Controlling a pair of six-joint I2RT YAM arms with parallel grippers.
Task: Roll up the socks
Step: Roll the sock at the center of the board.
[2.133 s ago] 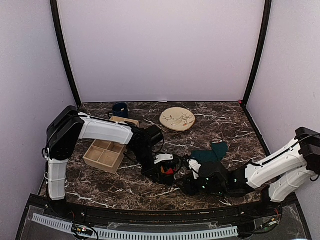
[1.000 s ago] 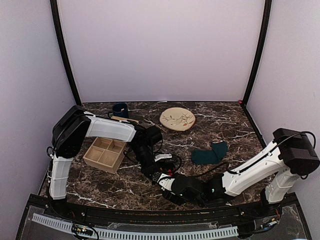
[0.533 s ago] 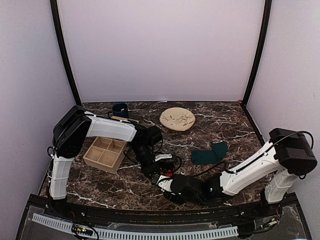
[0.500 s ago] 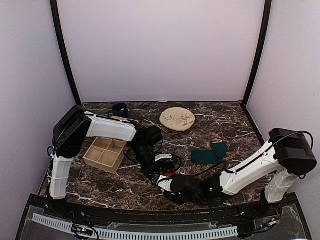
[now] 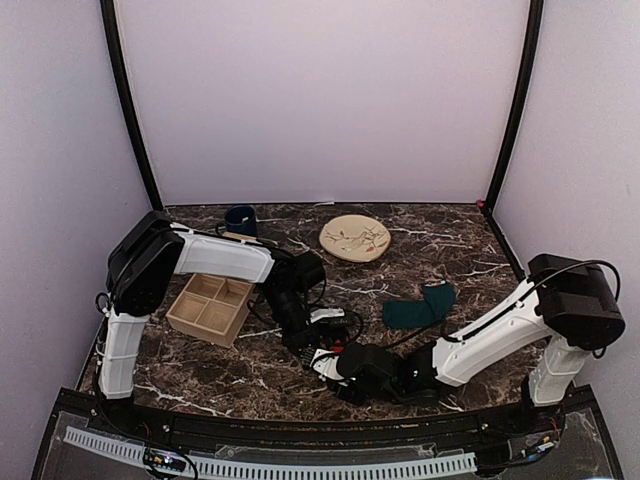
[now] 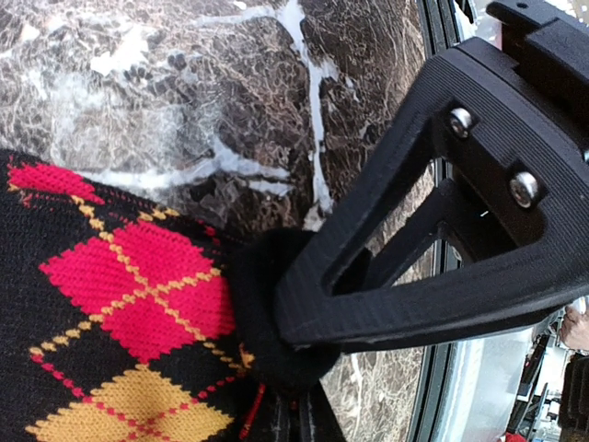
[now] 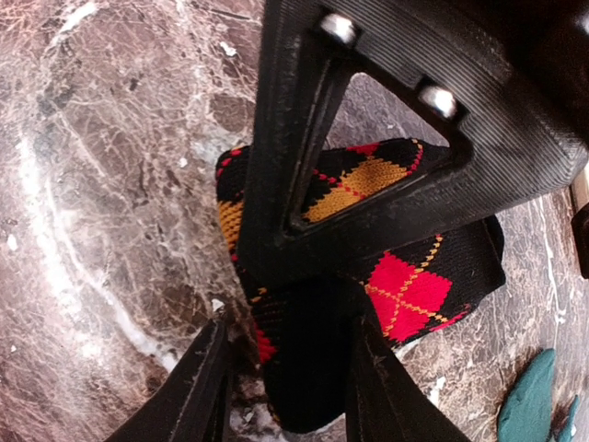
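Observation:
The black argyle sock pair (image 5: 337,349) lies on the marble near the front centre, between both grippers. In the left wrist view its red and yellow diamonds (image 6: 120,313) fill the lower left. My left gripper (image 6: 299,373) is shut on a black end of it, and also shows in the top view (image 5: 318,343). My right gripper (image 7: 285,295) is shut on the other black end of the argyle sock (image 7: 405,285), and reaches in from the right in the top view (image 5: 343,364). The teal-green sock pair (image 5: 420,307) lies flat to the right, apart from both grippers.
A wooden compartment tray (image 5: 210,307) sits left of the left gripper. A dark blue mug (image 5: 240,219) stands at the back left. A round patterned plate (image 5: 355,238) lies at the back centre. The table's front edge is close in front of the grippers.
My right arm has swung left from beside the teal sock to the argyle sock and closed in on it. My left gripper has stayed on the argyle sock.

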